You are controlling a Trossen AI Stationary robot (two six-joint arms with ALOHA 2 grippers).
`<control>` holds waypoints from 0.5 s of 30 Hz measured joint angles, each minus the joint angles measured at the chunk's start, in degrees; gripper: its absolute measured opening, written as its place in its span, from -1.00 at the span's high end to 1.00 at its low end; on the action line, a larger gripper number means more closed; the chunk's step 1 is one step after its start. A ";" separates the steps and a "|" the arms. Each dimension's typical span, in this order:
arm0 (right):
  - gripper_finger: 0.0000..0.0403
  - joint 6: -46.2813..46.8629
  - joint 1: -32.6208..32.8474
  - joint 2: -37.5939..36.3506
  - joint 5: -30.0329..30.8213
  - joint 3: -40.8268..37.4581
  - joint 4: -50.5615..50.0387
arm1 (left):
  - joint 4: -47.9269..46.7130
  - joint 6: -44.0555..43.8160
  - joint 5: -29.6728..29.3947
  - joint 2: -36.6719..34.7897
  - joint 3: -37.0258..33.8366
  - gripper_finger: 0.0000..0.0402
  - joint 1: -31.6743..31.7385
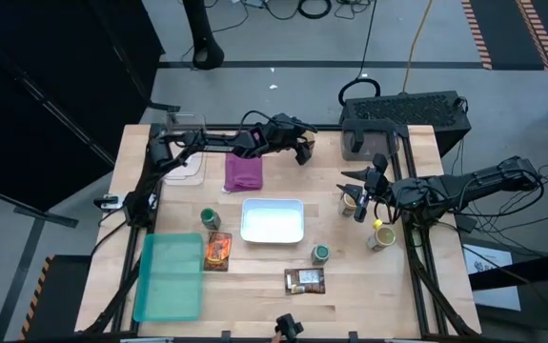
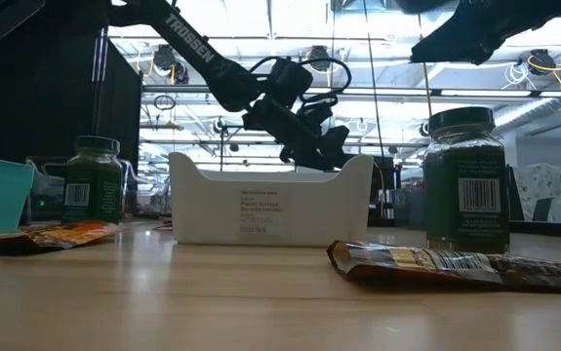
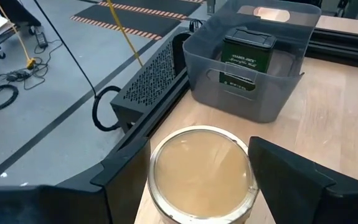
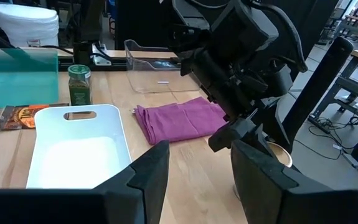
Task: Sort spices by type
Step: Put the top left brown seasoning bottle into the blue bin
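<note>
My left gripper (image 1: 302, 152) hovers at the table's far side, between the purple cloth (image 1: 243, 172) and a grey bin, shut on a tan-lidded jar (image 3: 200, 168). The gripper partly hides that jar from above. My right gripper (image 1: 358, 200) is open, and another tan-lidded jar (image 1: 348, 199) stands on the table just beside it. A third tan-lidded jar (image 1: 380, 238) stands near the right edge. Green-lidded jars (image 1: 210, 219) (image 1: 320, 253) stand either side of a white tray. The orange packet (image 1: 218, 251) and dark brown packet (image 1: 304, 279) lie flat near the front. My left gripper pinches the jar between its two fingers (image 3: 126, 180), one on each side of the glass wall just below the lid's rim (image 3: 155, 186). The fingers come slanting down from the table's left. The jar is upright. I cannot tell whether it stands on the table or is lifted.
A white tray (image 1: 297, 205) sits mid-table and a teal tray (image 1: 170, 276) at the near left. A clear container (image 1: 186, 164) is at the far left. The grey bin (image 3: 253, 93) holds a green box (image 3: 246, 59). A black perforated box (image 1: 407, 110) lies beyond the far edge.
</note>
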 joint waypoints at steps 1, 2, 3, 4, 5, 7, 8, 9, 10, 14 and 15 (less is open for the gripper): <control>0.23 0.00 0.00 0.00 0.00 0.00 0.00 | -0.03 -0.01 0.00 0.00 0.00 -0.39 0.00; 0.23 0.00 0.00 0.01 0.00 0.00 0.01 | -0.10 -0.02 0.00 0.00 0.00 -0.39 0.00; 0.23 0.00 0.00 0.02 0.02 0.00 0.02 | -0.12 -0.01 -0.02 0.00 0.00 -0.39 0.00; 0.23 0.00 0.00 0.00 0.02 0.00 0.00 | -0.13 -0.02 -0.01 0.01 -0.01 -0.39 0.00; 0.23 0.00 0.00 0.01 0.02 0.00 0.01 | -0.13 -0.05 -0.02 0.02 -0.02 -0.39 0.00; 0.23 0.00 0.00 0.02 0.02 0.00 0.02 | -0.15 -0.34 -0.02 0.04 -0.02 -0.39 0.00; 0.23 0.00 0.00 0.02 0.04 0.00 0.02 | -0.17 -0.72 -0.02 0.05 -0.02 -0.39 0.00; 0.23 0.00 0.00 0.00 0.02 0.00 0.02 | -0.17 -1.39 -0.02 0.07 -0.07 -0.39 0.00; 0.23 0.00 0.00 0.00 0.03 0.00 0.00 | -0.18 -1.53 -0.02 0.07 -0.07 -0.39 0.00; 0.23 0.00 0.00 0.02 0.04 0.00 0.02 | -0.24 -1.57 -0.02 0.08 -0.07 -0.39 0.00; 0.23 0.00 0.00 0.02 0.04 0.00 0.02 | -0.24 -1.57 -0.02 0.09 -0.07 -0.39 0.00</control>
